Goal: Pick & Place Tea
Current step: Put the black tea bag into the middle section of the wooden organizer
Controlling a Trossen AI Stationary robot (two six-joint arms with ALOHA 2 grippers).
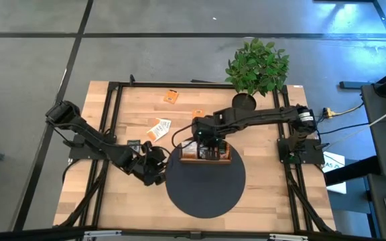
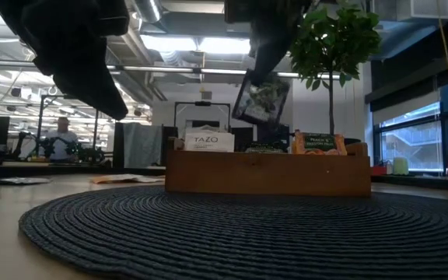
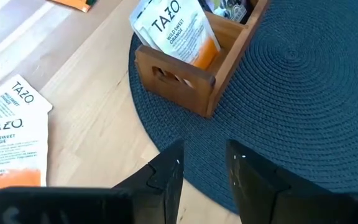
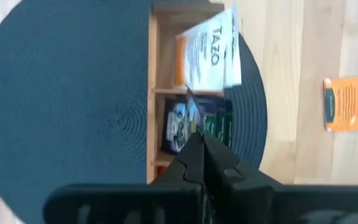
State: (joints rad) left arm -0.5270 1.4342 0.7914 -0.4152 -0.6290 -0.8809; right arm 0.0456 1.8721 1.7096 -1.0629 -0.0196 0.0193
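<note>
The brown wooden tray (image 1: 206, 155) sits on a round dark mat (image 1: 203, 181). White-and-orange sachets (image 2: 208, 141) stand in one end compartment and orange ones (image 2: 317, 142) in the other. My right gripper (image 1: 206, 137) hovers over the tray, shut on a black sachet (image 2: 261, 99). More sachets lie flat on the table: two orange (image 1: 171, 96) (image 1: 198, 114), white-and-orange ones (image 1: 158, 127) and a black one (image 1: 134, 144). My left gripper (image 3: 204, 171) is open and empty over the mat's left edge. My right gripper pinches the black sachet between its two fingers (image 4: 194, 155) at the sachet's upper edge (image 4: 188, 127), coming from above and pointing down. The sachet hangs tilted below the fingers, lifted clear, over the tray's middle compartment (image 4: 166, 124).
A potted plant (image 1: 256, 67) stands at the table's far edge behind the tray. Black frame rails (image 1: 112, 120) run along the table's left and right sides. A person (image 2: 59, 140) sits in the room beyond the table.
</note>
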